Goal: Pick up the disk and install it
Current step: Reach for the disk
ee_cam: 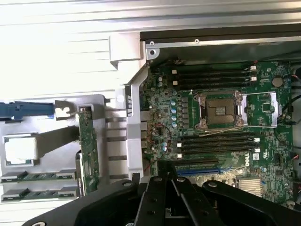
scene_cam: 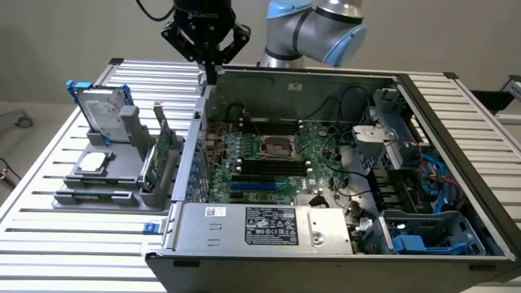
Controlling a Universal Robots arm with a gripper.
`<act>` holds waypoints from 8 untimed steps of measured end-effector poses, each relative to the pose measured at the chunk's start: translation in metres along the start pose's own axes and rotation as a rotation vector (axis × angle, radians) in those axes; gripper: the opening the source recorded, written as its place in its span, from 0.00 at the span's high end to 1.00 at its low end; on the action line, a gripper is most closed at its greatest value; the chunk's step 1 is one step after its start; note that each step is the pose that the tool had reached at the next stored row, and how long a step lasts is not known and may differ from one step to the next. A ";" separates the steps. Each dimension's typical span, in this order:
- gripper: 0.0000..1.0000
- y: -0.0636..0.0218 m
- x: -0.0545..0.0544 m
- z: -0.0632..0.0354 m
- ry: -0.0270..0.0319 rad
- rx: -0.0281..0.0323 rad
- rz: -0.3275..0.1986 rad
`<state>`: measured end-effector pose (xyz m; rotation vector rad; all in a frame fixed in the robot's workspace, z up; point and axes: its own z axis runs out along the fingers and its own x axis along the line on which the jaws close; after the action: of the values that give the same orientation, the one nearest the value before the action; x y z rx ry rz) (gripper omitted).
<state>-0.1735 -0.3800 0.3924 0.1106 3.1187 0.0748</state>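
Above the inside of the open computer case [scene_cam: 309, 73], over the motherboard's edge on the exterior view's left, my end effector [scene_cam: 210, 74] points straight down. Its fingers are pressed fully together and there is nothing between them. The tips sit higher than the top edge of the case wall, clear of it. From my wrist, the closed end effector [ee_cam: 167, 165] hangs over the green motherboard [ee_cam: 221, 141], close to the grey case wall [ee_cam: 134, 117].

The disk [scene_cam: 104, 110] is well apart from me, toward the exterior view's left. It stands upright on its edge in the grey holder [scene_cam: 97, 183], which rests on the slatted metal surface [scene_cam: 49, 244]. Its white label is visible, and its blue rails [scene_cam: 77, 86] frame the top and side. I have no hold on it.

In the same holder, a thin green circuit card [scene_cam: 158, 155] stands on edge between the disk and the case. A small flat silver square piece [scene_cam: 94, 162] lies nearer the camera than the disk. My wrist view shows that card [ee_cam: 88, 146] and that square piece [ee_cam: 19, 148] beside the case.
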 end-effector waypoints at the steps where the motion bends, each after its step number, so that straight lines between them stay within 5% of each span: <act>1: 0.89 0.0011 0.004 0.0001 0.0000 0.0000 0.000; 8: 0.89 0.0075 0.034 0.0005 0.0005 -0.0010 0.000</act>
<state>-0.2071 -0.3701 0.3916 0.1104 3.1191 0.0764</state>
